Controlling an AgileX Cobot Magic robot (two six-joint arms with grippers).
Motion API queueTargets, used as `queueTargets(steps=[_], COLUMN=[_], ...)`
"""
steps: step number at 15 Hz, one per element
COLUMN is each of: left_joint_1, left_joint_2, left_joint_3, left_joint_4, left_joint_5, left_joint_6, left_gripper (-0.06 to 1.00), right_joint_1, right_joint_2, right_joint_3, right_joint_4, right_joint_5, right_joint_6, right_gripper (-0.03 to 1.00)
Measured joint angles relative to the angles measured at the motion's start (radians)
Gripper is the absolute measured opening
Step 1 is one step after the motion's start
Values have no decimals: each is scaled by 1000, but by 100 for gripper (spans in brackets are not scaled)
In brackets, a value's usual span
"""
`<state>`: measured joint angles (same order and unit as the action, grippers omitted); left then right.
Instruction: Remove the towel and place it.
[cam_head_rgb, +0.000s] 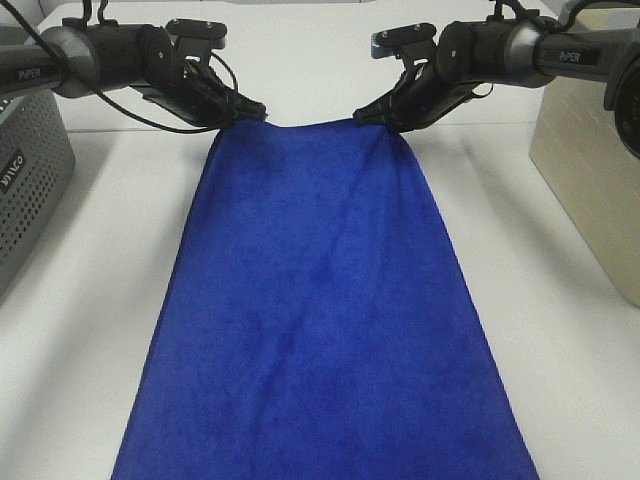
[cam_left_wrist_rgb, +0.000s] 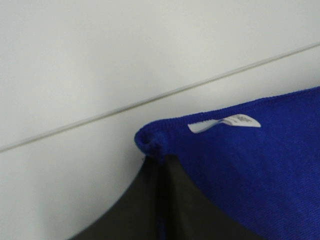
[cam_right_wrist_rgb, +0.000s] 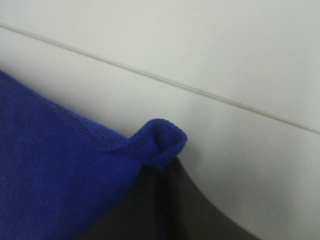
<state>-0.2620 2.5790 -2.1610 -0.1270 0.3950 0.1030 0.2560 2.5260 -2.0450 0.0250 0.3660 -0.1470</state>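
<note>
Towel (cam_head_rgb: 320, 320), royal-blue plush, spread on table (cam_head_rgb: 100, 300); corners at tagged edge clamped tight in left gripper (cam_head_rgb: 250, 108) and right gripper (cam_head_rgb: 372, 117).

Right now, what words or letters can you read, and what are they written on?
"PiPER": on the black left robot arm.
"PiPER": on the black right robot arm.
Grey perforated metal basket: a dark logo, too blurred to read.
Small pale tag on the royal-blue plush towel: print too small to read.
</note>
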Motion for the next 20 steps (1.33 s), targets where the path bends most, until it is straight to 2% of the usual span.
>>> queueTargets(steps=[4, 5, 6, 9, 13, 20], left_joint_1=[0, 0, 0, 0, 0, 0], left_joint_2=[3, 15, 60, 131, 165, 189], left_joint_3=[-7, -32, -113, -204, -233, -233], left_joint_4=[4, 10, 19, 25, 48, 66], left_joint_5=[-93, -97, -80, -48, -50, -108], left_joint_6=[0, 0, 2, 2, 3, 3], left_gripper=[0, 0, 0, 0, 0, 0], right_joint_1=[-6, -13, -25, -25, -34, -36], right_joint_2=[0, 3, 21, 53, 103, 140], right_joint_3=[1, 1, 1, 0, -35, -47], right_joint_4=[0, 0, 0, 0, 0, 0], right_joint_5=[-110, -123, -142, -175, -181, -255], right_joint_6=[33, 55, 75, 76, 76, 76], right_gripper=[3, 3, 3, 3, 3, 3])
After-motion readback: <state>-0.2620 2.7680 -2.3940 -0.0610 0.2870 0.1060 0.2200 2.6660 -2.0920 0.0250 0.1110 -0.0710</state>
